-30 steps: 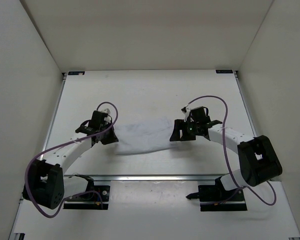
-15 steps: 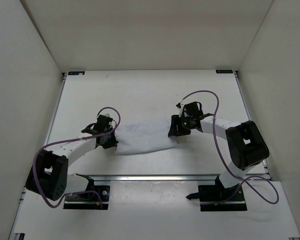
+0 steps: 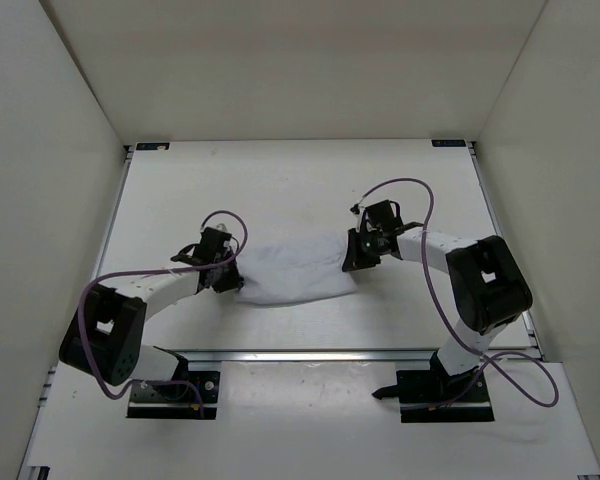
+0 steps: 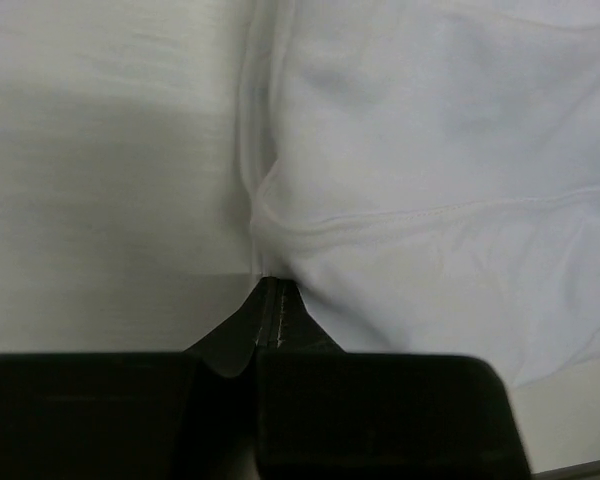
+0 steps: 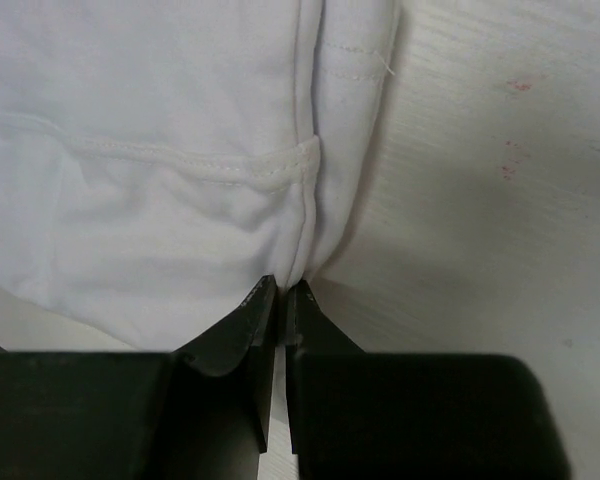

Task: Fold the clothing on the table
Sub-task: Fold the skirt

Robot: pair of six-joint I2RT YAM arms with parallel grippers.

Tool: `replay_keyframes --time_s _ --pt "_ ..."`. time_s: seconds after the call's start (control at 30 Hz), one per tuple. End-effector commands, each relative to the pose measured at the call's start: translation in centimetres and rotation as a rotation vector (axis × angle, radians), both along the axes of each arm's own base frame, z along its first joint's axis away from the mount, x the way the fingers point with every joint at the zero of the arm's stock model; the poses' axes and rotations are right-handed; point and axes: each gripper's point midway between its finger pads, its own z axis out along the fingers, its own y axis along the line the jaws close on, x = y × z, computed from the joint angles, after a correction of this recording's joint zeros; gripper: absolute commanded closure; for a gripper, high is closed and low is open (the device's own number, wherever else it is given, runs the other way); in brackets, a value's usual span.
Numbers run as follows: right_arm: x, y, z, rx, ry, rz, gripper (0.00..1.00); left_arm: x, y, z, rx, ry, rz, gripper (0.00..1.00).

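The left claw [image 3: 230, 280] is pressing together on the left edge of the clothing [image 3: 295, 272], pinching a small fold of fabric, as it was doing a second ago.

The clothing is lying flat around the middle of the worktop [image 3: 280, 180], somewhat nearer the near edge than the far edge. It is lying slightly further toward the right edge than a second ago.

The right claw [image 3: 352, 262] is showing the main change. A second ago it was spread and standing just off the right edge of the clothing. It is now pressing together on that edge, pinching the fabric.

Both side edges are now being held. In judgement, the grasping step is finishing and the lift into the fold is becoming possible.
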Motion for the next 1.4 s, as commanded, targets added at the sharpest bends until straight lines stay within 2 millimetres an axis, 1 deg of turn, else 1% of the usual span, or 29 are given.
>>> replay_keyframes --time_s 0.0,0.07,0.13,0.17,0.2,0.23,0.3,0.33,0.4,0.43,0.5,0.53,0.57,0.6,0.63,0.67,0.73,0.77,0.8,0.83,0.87,0.93,1.0,1.1,1.13,1.27,1.3,1.33,1.37 --pt "2.6 0.0 2.6 0.002 -0.083 -0.011 1.00 -1.5 -2.0 -1.9 -0.025 0.078 -0.066 1.00" --pt "4.0 -0.1 4.9 0.030 -0.123 -0.021 1.00 -1.1 -3.2 -1.9 -0.044 0.080 -0.091 1.00" --pt "4.6 0.3 6.6 0.038 -0.149 -0.011 1.00 -0.9 -4.5 -2.2 -0.056 0.092 -0.123 1.00" --pt "5.3 0.8 8.3 0.050 -0.190 -0.002 1.00 -0.6 -5.4 -1.8 -0.070 0.083 -0.137 1.00" --pt "5.1 1.3 8.9 0.058 -0.189 0.007 1.00 -0.8 -6.0 -2.1 -0.077 0.097 -0.154 1.00" --pt "5.4 1.9 10.3 0.070 -0.216 0.024 1.00 -0.4 -6.4 -2.2 -0.078 0.094 -0.164 1.00" --pt "5.3 3.2 12.2 0.084 -0.252 0.058 1.00 -0.3 -7.8 -2.1 -0.098 0.096 -0.191 1.00" --pt "5.0 4.2 13.0 0.094 -0.264 0.081 1.00 0.0 -8.2 -2.3 -0.100 0.096 -0.201 1.00" --pt "4.7 5.6 14.0 0.097 -0.284 0.103 1.00 0.0 -9.2 -2.5 -0.115 0.111 -0.217 1.00" --pt "3.9 6.6 14.6 0.107 -0.294 0.129 1.00 0.3 -9.9 -2.7 -0.132 0.115 -0.220 1.00" --pt "2.6 7.6 13.8 0.106 -0.263 0.151 1.00 1.3 -10.9 -2.3 -0.157 0.107 -0.228 1.00" --pt "1.6 8.4 13.4 0.113 -0.253 0.176 1.00 1.3 -11.0 -2.8 -0.162 0.123 -0.230 1.00" --pt "1.1 8.9 13.1 0.131 -0.236 0.177 1.00 1.4 -11.7 -2.8 -0.168 0.122 -0.247 1.00" --pt "0.1 9.7 12.2 0.138 -0.210 0.205 1.00 1.8 -12.2 -2.8 -0.171 0.118 -0.256 1.00" --pt "-0.4 9.8 11.8 0.144 -0.189 0.202 1.00 2.0 -12.7 -2.3 -0.182 0.113 -0.263 1.00" --pt "-0.5 10.2 11.6 0.142 -0.197 0.202 1.00 1.9 -12.7 -2.6 -0.178 0.124 -0.271 1.00" --pt "-1.8 11.5 10.8 0.155 -0.177 0.232 1.00 1.6 -13.0 -2.6 -0.199 0.133 -0.270 1.00" --pt "-1.8 11.8 10.3 0.157 -0.174 0.231 1.00 1.7 -13.0 -2.3 -0.219 0.131 -0.262 1.00" --pt "-1.7 12.3 10.3 0.167 -0.175 0.240 1.00 1.0 -13.0 -2.6 -0.218 0.142 -0.271 1.00" --pt "-1.5 12.5 10.4 0.170 -0.178 0.235 1.00 1.0 -12.8 -2.6 -0.217 0.143 -0.268 1.00" --pt "-1.5 12.5 9.4 0.151 -0.158 0.229 1.00 0.9 -12.4 -2.5 -0.212 0.138 -0.265 1.00" --pt "-1.1 12.7 9.3 0.138 -0.159 0.227 1.00 0.5 -11.8 -2.6 -0.217 0.147 -0.254 1.00" --pt "-1.0 12.7 8.5 0.129 -0.143 0.228 1.00 0.2 -11.5 -2.0 -0.224 0.135 -0.256 1.00" --pt "-0.4 12.7 8.4 0.119 -0.158 0.211 1.00 0.0 -10.8 -1.4 -0.234 0.122 -0.245 1.00" --pt "-0.3 12.7 7.8 0.105 -0.154 0.201 0.99 -0.5 -10.8 -1.3 -0.235 0.125 -0.248 1.00" --pt "-0.1 13.5 8.0 0.131 -0.145 0.213 1.00 -1.2 -10.4 -1.2 -0.237 0.126 -0.252 1.00" --pt "-0.3 13.9 8.1 0.145 -0.129 0.224 0.96 -1.3 -10.4 -1.3 -0.241 0.130 -0.251 1.00" --pt "-0.2 14.1 8.5 0.165 -0.125 0.230 0.82 -1.3 -10.5 -1.1 -0.251 0.128 -0.252 1.00" --pt "-0.4 14.8 9.4 0.212 -0.123 0.246 0.62 -1.5 -10.3 -1.1 -0.256 0.140 -0.249 1.00"
